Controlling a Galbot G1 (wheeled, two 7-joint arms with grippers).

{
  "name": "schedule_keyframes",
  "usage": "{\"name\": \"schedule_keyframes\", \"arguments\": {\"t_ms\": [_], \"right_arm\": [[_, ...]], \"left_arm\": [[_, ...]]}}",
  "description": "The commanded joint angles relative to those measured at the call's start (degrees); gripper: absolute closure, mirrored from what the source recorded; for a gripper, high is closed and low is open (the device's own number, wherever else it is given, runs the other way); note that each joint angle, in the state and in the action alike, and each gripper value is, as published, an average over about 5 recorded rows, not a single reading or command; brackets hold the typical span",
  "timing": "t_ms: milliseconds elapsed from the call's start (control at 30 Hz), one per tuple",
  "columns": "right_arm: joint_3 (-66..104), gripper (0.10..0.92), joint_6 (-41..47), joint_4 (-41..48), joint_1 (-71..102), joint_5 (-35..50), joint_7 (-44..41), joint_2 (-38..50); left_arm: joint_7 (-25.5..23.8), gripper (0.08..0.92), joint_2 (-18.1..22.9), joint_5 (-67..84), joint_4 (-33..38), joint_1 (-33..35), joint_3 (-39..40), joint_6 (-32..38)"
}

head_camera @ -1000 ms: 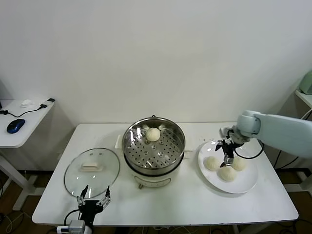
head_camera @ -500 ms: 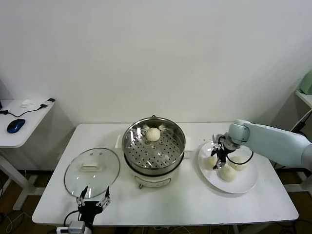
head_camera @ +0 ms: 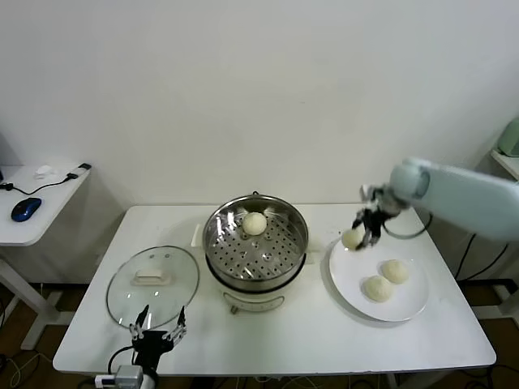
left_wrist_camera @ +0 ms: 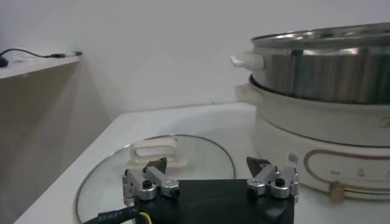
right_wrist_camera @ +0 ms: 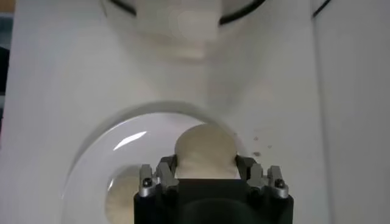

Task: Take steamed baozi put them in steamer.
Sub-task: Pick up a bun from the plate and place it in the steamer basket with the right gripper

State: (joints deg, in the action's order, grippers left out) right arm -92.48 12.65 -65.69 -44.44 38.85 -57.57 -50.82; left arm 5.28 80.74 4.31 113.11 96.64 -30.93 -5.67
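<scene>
1. Nearest the robot, the left gripper (head_camera: 156,334) sits parked low at the front edge of the bench (head_camera: 308,336), its jaws standing wide apart with nothing between them.
2. Just beyond it, the glass lid (head_camera: 152,280) lies flat on the bench, white handle up, beside the steamer (head_camera: 255,243).
3. On the right side, the white plate (head_camera: 409,304) carries two baozi (head_camera: 377,288) lying just beside each other.
4. In the middle stands the steamer, a shiny steel pot on a white base, and one baozi in the steamer (head_camera: 255,223) rests on the perforated tray towards the far side.
5. The steamer's raised rim stands between the plate and the tray.
6. And here is the right gripper (head_camera: 358,234), lifted above the plate's inner edge, between plate and steamer, clamped around a held baozi (head_camera: 350,238); the right wrist view shows the bun squeezed between both fingers (right_wrist_camera: 166,172).
7. The right arm (head_camera: 466,200) reaches in from the right, roughly level, with the wrist bent down to the gripper.
8. Far off to the left, a side table (head_camera: 40,211) holds a blue mouse (head_camera: 25,208).
</scene>
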Motion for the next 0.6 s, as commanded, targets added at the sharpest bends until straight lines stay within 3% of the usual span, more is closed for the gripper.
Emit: {"name": "schedule_keyframes", "arguments": {"t_ms": [33, 300, 600], "right_arm": [[-7.24, 0.372, 1.95, -3.76, -21.12, 15.47, -3.23, -7.78], [-0.47, 0.372, 11.28, -14.08, -13.31, 25.39, 9.34, -21.88], [1.26, 0.372, 16.65, -8.03, 2.98, 18.22, 17.33, -29.11]], "left_arm": [[0.0, 0.177, 0.02, -0.04, 0.41, 0.08, 0.08, -0.03], [-0.03, 0.177, -0.78, 0.64, 0.99, -0.4, -0.15, -0.82], [-0.09, 0.177, -0.73, 1.1, 0.56, -1.0, -0.42, -0.93]]}}
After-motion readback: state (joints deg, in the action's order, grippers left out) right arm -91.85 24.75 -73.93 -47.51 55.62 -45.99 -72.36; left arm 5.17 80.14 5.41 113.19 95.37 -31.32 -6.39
